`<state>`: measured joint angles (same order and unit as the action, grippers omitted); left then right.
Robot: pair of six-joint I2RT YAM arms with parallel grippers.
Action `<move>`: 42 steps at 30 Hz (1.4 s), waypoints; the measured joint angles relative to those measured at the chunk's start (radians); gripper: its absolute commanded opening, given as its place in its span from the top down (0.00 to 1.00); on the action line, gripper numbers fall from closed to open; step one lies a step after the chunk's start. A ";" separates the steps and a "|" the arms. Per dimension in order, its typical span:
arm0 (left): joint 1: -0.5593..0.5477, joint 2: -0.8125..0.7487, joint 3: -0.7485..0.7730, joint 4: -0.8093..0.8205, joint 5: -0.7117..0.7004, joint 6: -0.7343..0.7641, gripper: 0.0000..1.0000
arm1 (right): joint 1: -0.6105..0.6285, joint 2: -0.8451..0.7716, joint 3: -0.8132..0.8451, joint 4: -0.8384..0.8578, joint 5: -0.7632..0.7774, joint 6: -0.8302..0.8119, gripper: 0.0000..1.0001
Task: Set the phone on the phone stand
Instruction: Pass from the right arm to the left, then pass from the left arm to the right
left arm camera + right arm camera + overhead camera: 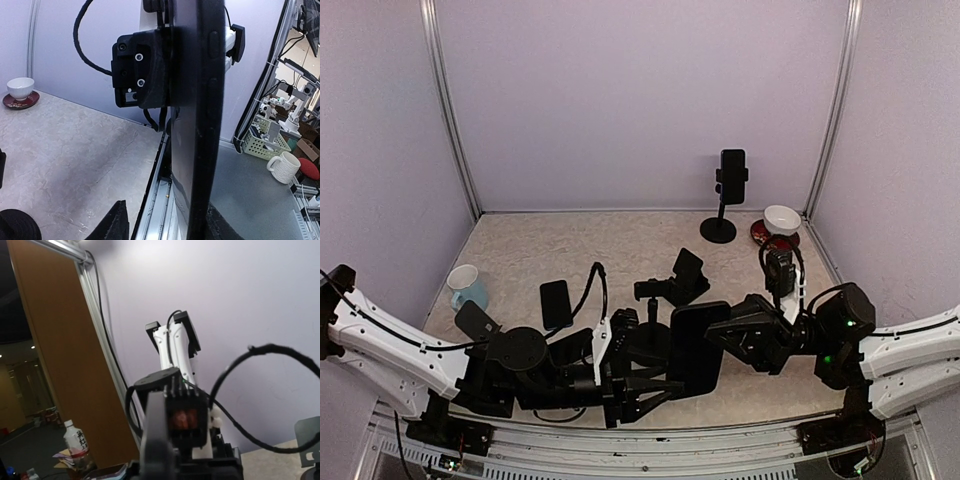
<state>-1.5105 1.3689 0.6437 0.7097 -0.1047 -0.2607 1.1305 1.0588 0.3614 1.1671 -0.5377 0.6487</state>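
Observation:
A black phone [695, 345] is held upright above the table's near edge, and my right gripper [718, 335] is shut on it from the right. In the left wrist view the phone [197, 125] is edge-on between my left gripper's [167, 222] fingers. It touches the right finger [220, 227], and a wide gap separates it from the left finger [112, 222], so this gripper is open. A tall black phone stand [723, 200] on a round base stands at the back right. A lower stand [665, 290] is mid table, just behind the arms.
Another dark phone [556, 302] lies flat left of centre, with a pale blue mug [466, 285] beyond it. A white bowl on a red saucer [780, 222] sits beside the tall stand. Walls and metal posts enclose the table.

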 measured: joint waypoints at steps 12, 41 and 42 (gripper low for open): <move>0.004 0.026 0.001 0.025 0.050 -0.001 1.00 | 0.001 0.026 0.000 0.022 0.007 -0.008 0.94; 0.011 0.033 0.001 -0.085 0.124 -0.006 1.00 | 0.008 -0.039 0.248 -0.676 -0.095 -0.295 0.65; 0.011 0.033 0.001 -0.087 0.124 -0.007 1.00 | 0.008 -0.035 0.249 -0.685 -0.100 -0.297 0.67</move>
<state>-1.4994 1.4021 0.6449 0.6231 0.0196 -0.2676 1.1389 1.0233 0.6106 0.4820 -0.6380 0.3515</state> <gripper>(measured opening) 0.051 0.379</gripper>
